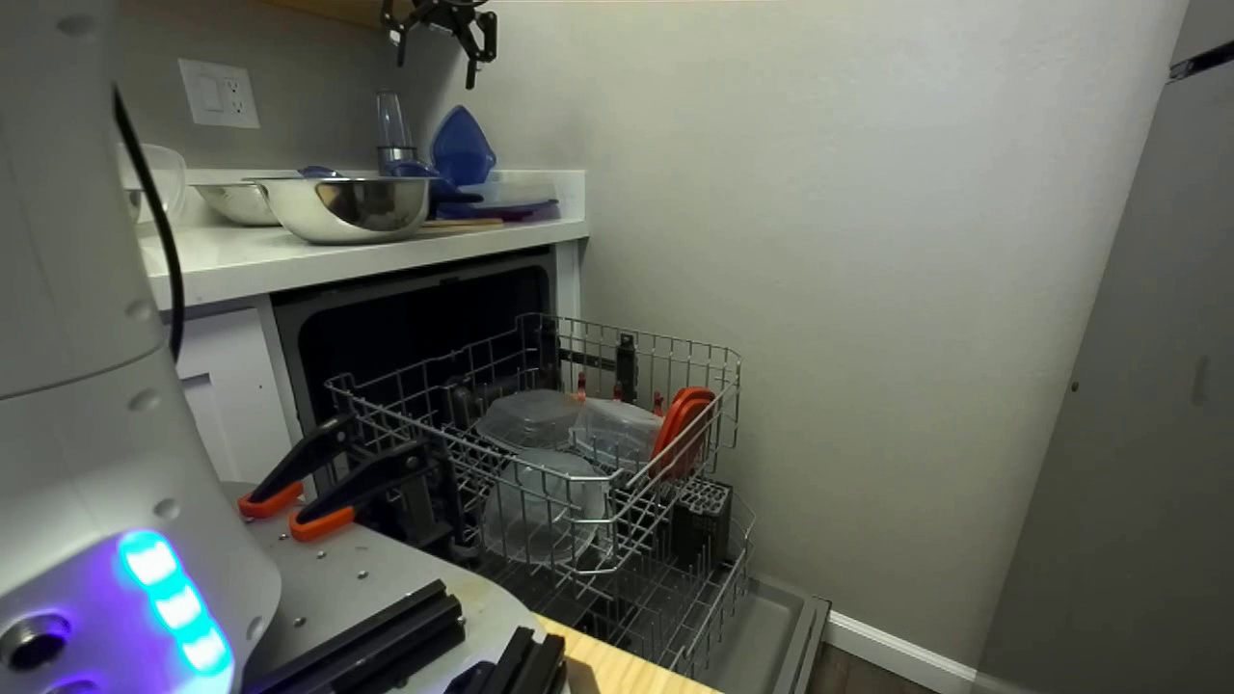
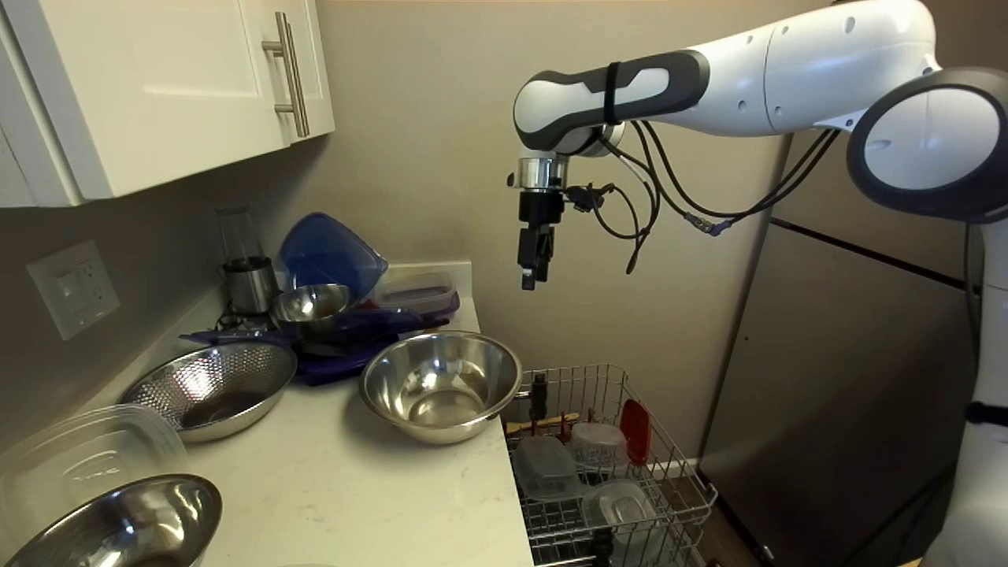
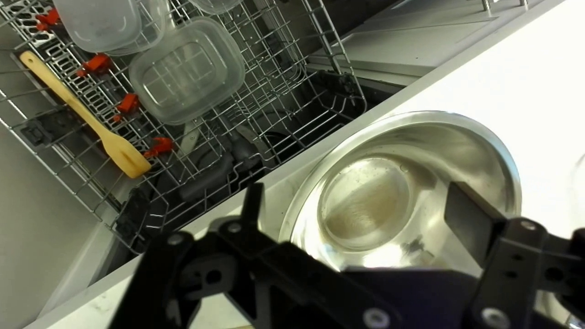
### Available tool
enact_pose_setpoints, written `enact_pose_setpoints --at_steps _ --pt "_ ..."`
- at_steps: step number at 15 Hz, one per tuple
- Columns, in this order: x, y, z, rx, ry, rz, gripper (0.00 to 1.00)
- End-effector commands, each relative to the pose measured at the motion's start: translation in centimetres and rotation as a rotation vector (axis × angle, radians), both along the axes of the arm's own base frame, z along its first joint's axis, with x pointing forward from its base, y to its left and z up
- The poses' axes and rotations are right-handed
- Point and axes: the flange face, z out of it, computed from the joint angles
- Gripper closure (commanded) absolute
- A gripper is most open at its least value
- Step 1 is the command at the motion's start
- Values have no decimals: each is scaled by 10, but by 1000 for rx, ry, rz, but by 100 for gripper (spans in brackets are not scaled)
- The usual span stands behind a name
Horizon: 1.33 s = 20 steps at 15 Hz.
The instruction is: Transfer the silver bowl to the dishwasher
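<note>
One gripper (image 1: 436,67), mine, spread, unloaded, higher than the silver bowl (image 2: 441,390), which sits near the tabletop (image 2: 402,504) edge above the dishwasher (image 1: 424,310). Risk, I judge: an off-centre rim pinch could tip it over that edge.

Mixing bowl (image 2: 443,386) on the counter (image 2: 354,488) (near its edge), dishwasher (image 1: 400,323) below.

Free air is lying between the gripper (image 2: 535,279) and silver bowl (image 2: 441,386); plastic tubs (image 3: 187,76) are crowding the dishwasher rack (image 1: 627,366).
</note>
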Motion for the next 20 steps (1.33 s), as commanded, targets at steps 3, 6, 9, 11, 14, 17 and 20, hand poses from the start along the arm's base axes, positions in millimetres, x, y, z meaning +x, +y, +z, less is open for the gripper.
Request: enact_pose_setpoints --at_steps 3,6,9,11,14,17,20 --pt "9 30 -7 30 -28 -15 0" --pt "24 80 -38 56 -34 -14 0" --pt "33 108 -65 54 -12 -18 0" --pt "39 119 -78 40 -8 -20 0" --pt "51 123 -72 -16 -86 -7 0" --pt "59 119 -69 -53 -118 -10 0" --pt "63 121 -88 -37 -81 -18 0"
